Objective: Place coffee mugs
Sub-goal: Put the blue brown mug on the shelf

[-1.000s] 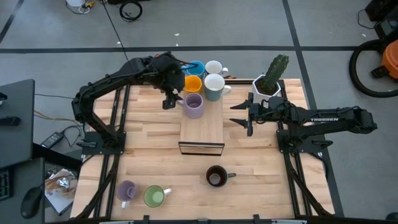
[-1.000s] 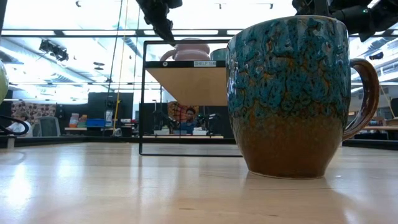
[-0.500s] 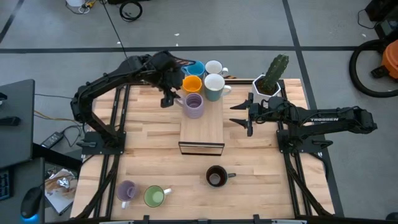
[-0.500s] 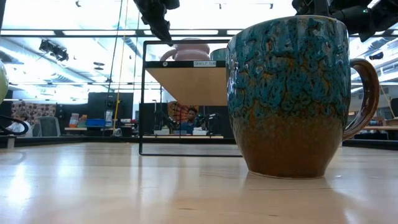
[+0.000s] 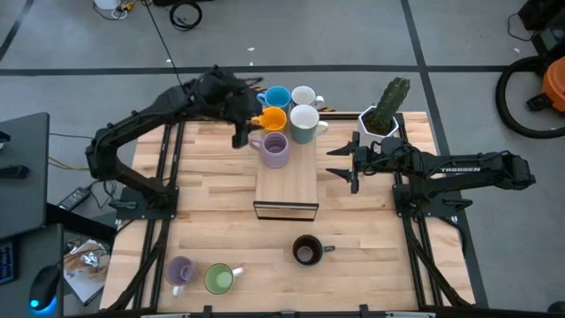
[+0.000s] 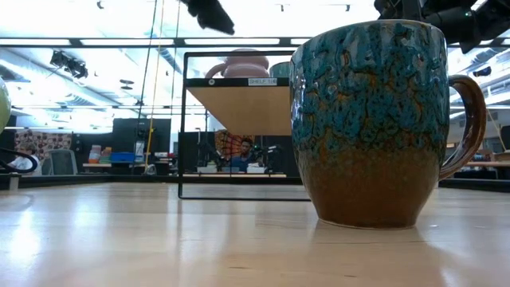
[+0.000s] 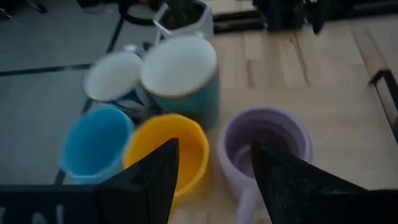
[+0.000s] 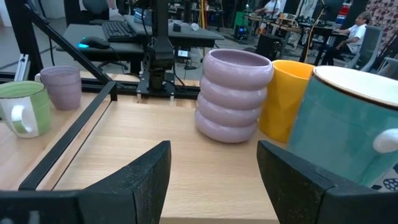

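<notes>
My left gripper is open and hovers above and just left of the lavender mug, touching nothing. That mug stands on its base at the far end of the wooden shelf top. Behind it stand the orange mug, the light blue mug and a white mug and a teal mug. The dark brown mug, a second lavender mug and the green mug stand on the near table. My right gripper waits open, right of the shelf.
A white hexagonal pot with a cactus stands at the far right, beside my right arm. The shelf's black frame rises from the table's middle. Bare tabletop lies left of the shelf and along the near right.
My left gripper has risen and drawn back a little from the lavender mug on the shelf; in the low view it has climbed almost out of the picture's top. The mug has stayed in place. My right arm has kept still.
</notes>
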`<state>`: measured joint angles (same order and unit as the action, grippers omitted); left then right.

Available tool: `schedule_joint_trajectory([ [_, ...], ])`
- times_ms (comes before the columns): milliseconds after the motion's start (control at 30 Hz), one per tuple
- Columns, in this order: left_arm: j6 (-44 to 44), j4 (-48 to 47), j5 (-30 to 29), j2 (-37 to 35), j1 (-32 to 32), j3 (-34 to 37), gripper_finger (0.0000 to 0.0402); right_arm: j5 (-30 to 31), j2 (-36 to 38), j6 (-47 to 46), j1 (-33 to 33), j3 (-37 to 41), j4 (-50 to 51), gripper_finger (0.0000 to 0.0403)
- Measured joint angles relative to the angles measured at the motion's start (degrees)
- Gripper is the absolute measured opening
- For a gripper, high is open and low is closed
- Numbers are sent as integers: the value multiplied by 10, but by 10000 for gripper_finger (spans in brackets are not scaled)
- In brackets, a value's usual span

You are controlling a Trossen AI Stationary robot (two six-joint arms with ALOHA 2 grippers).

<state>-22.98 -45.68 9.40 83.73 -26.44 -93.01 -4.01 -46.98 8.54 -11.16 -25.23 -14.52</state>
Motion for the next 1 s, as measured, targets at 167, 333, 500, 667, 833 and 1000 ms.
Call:
schedule_joint_trajectory([
  [167,14,71,-1,-55,2,130,205,0,0,2,0,0,4,244],
  [333,41,174,-1,-128,2,251,205,0,0,-12,1,0,-3,244],
  [500,74,265,0,-197,2,356,205,0,3,-26,19,0,-17,244],
  [667,89,381,-1,-260,4,472,205,-1,2,-41,35,-16,-12,242],
  [833,111,525,0,-294,4,579,205,38,2,-79,54,-61,77,241],
  [1000,119,661,-1,-290,4,658,205,102,2,-93,86,-77,118,240],
])
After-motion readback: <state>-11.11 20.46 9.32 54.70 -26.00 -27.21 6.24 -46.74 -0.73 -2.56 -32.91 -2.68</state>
